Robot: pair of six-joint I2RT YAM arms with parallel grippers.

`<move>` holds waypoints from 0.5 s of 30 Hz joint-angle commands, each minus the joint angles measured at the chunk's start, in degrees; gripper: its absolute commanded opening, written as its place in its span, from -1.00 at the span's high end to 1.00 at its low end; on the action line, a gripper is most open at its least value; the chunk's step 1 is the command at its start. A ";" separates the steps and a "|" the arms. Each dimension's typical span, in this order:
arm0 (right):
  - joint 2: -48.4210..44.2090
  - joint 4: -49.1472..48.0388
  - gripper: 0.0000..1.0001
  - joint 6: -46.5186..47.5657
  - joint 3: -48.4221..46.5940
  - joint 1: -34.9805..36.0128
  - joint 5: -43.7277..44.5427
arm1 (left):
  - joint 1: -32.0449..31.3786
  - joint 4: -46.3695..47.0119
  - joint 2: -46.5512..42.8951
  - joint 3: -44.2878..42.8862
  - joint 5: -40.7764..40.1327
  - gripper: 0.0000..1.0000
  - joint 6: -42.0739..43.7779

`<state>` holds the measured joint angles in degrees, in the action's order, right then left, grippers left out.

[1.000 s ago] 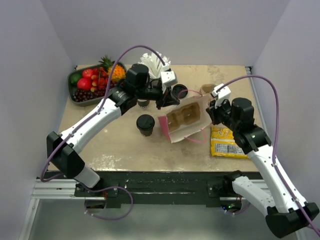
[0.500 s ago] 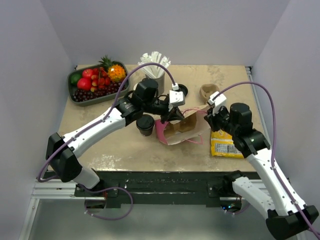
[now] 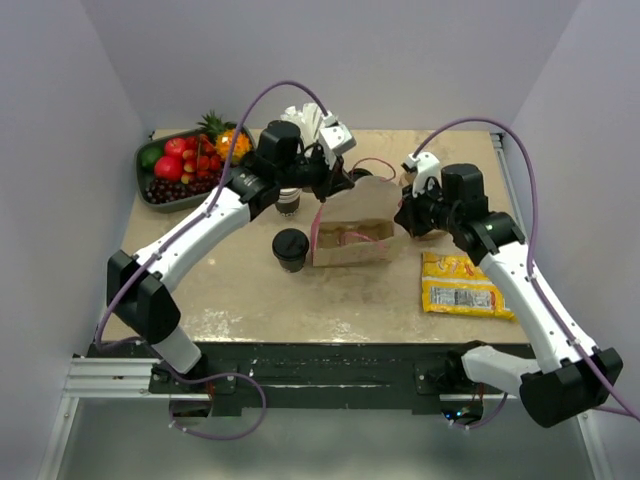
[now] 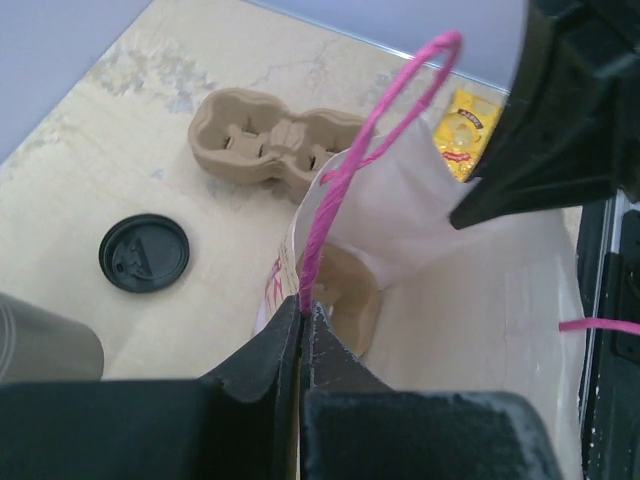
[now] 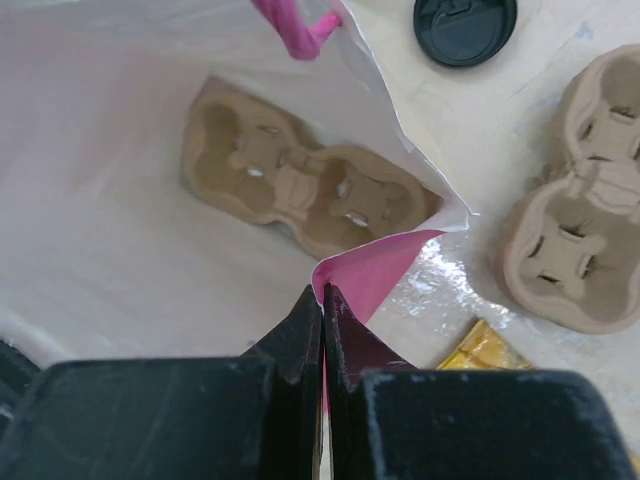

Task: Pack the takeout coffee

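Note:
The takeout coffee (image 3: 291, 247), a dark-brown cup with a black lid, stands on the table just left of a white paper bag (image 3: 350, 238) with pink handles. The bag stands upright and open. My left gripper (image 3: 322, 190) is shut on the bag's left rim by the pink handle (image 4: 305, 308). My right gripper (image 3: 407, 214) is shut on the bag's right rim (image 5: 322, 296). A brown pulp cup carrier (image 5: 300, 188) lies inside the bag on its bottom. The coffee does not show in either wrist view.
A second pulp carrier (image 5: 585, 250) and a loose black lid (image 4: 144, 252) lie behind the bag. A yellow snack packet (image 3: 458, 284) lies at the right. A fruit tray (image 3: 150, 192), a straw holder (image 3: 308, 122) and a lidless cup stack (image 3: 288, 204) stand at the back left.
The bag has gone from lying tilted on its side to standing upright and open. My left gripper has moved toward the back with its rim.

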<state>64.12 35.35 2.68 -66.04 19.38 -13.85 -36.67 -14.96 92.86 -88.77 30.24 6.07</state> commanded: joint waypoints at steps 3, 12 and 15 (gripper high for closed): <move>0.57 4.18 1.00 -4.70 -8.22 0.05 -6.89 | 2.56 -1.73 2.24 -5.62 4.73 1.00 -8.79; 1.80 10.52 1.00 -5.84 -13.24 -0.13 -8.12 | 2.83 -1.47 3.20 -4.92 9.22 1.00 -16.61; 2.59 10.44 1.00 -6.37 -12.10 -0.30 -9.35 | 3.00 -1.56 4.52 -6.15 8.87 1.00 -17.58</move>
<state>66.43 47.51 -1.80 -75.92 19.16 -17.87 -33.54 -16.82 95.79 -92.71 37.36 -7.84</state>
